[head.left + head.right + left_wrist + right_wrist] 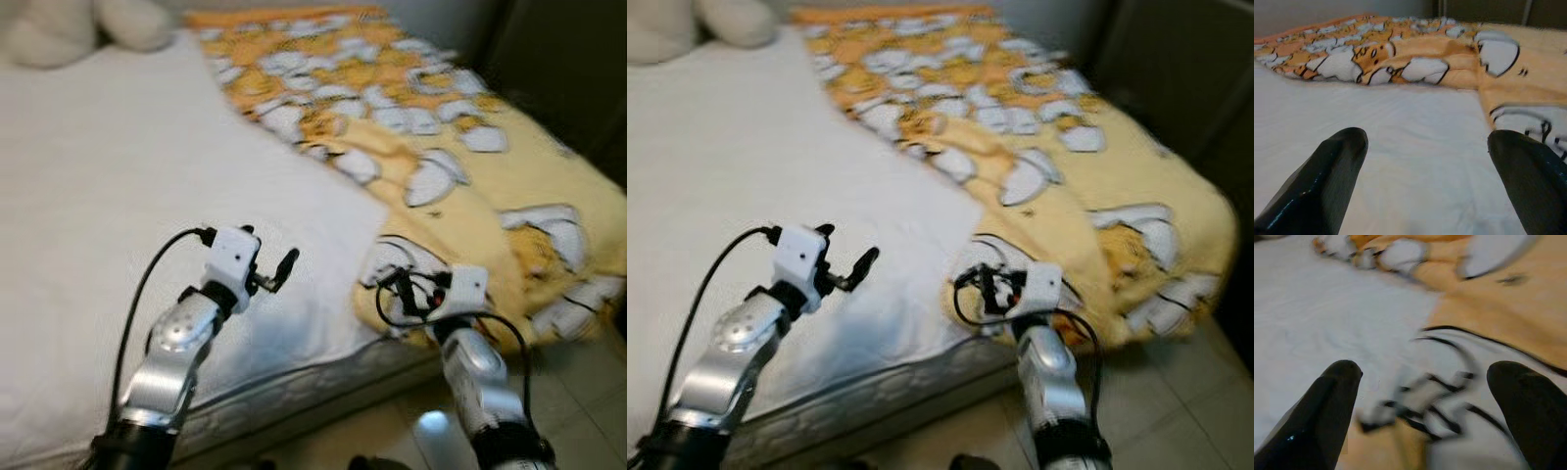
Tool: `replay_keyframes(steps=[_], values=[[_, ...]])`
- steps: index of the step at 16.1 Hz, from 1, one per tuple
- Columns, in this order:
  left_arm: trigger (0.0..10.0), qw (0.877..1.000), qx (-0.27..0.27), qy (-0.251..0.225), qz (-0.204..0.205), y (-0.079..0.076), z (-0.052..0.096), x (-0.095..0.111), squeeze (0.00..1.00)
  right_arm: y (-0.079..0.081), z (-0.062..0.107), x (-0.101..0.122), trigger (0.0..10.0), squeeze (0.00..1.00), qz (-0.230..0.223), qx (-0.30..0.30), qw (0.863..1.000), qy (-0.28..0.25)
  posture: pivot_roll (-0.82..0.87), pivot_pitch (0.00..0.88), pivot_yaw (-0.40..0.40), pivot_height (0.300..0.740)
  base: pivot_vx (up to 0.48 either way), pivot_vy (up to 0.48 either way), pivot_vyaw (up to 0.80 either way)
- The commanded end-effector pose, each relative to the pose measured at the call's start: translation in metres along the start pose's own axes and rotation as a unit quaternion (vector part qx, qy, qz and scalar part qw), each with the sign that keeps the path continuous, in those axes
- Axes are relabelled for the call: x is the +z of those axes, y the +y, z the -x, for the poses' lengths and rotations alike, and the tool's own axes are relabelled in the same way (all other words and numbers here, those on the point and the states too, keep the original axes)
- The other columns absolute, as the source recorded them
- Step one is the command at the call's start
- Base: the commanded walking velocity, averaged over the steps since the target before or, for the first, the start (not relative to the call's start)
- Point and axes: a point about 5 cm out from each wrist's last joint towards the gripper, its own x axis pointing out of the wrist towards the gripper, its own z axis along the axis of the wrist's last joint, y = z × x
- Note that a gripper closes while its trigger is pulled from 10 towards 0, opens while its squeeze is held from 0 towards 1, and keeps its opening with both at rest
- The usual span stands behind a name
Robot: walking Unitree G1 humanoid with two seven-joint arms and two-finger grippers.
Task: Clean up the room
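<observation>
A yellow and orange blanket [470, 186] with white cartoon patches covers the right half of the bed, its edge folded back diagonally. The bare white sheet [118, 176] covers the left half. My left gripper [274, 266] hovers open above the sheet near the bed's front edge, a little left of the blanket's fold; between its fingers [1342, 152] I see only sheet and the blanket beyond. My right gripper [402, 289] is open at the blanket's front corner [1449, 382], close above the fabric and holding nothing.
A big beige plush toy lies at the bed's head, far left. The mattress side [294, 392] runs under both arms, with tiled floor [578, 392] to the right. Dark furniture [568, 69] stands past the bed's right side.
</observation>
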Motion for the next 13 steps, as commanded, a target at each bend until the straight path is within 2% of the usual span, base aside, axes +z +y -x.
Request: replay_keyframes(steps=[1, 3, 4, 6, 7, 13], values=[[10.0, 0.999, -0.036, 0.004, -0.008, -0.007, 0.004, 0.000, 0.00, -0.002, -0.004, -0.003, 10.0, 0.00, -0.009, -0.008, 1.000, 0.013, 0.12, 0.080, 0.008, 0.740, 0.000, 0.000, 0.00], [10.0, 0.997, -0.069, 0.026, -0.031, -0.007, 0.022, -0.010, 0.00, 0.002, -0.014, -0.008, 10.0, 0.00, -0.028, -0.009, 0.999, 0.041, 0.16, 0.109, 0.016, 0.740, 0.000, 0.000, 0.00], [10.0, 0.996, -0.077, 0.031, -0.034, -0.007, 0.026, -0.012, 0.00, 0.003, -0.015, -0.009, 10.0, 0.00, -0.031, -0.008, 0.998, 0.046, 0.16, 0.116, 0.017, 0.740, 0.000, 0.000, 0.00], [10.0, 0.990, -0.128, 0.048, -0.029, -0.010, 0.048, -0.016, 0.00, 0.010, -0.016, -0.014, 10.0, 0.00, -0.047, -0.001, 0.997, 0.061, 0.19, 0.138, 0.022, 0.740, 0.000, 0.000, 0.00], [10.0, 0.988, -0.143, 0.052, -0.027, -0.011, 0.055, -0.016, 0.00, 0.013, -0.016, -0.018, 10.0, 0.00, -0.047, 0.002, 0.997, 0.065, 0.20, 0.143, 0.023, 0.740, 0.000, 0.000, 0.00], [10.0, 0.988, -0.150, 0.031, -0.021, -0.017, 0.047, -0.004, 0.00, 0.021, -0.015, -0.033, 10.0, 0.00, -0.062, -0.003, 0.993, 0.098, 0.19, 0.145, 0.022, 0.740, 0.000, 0.000, 0.00]])
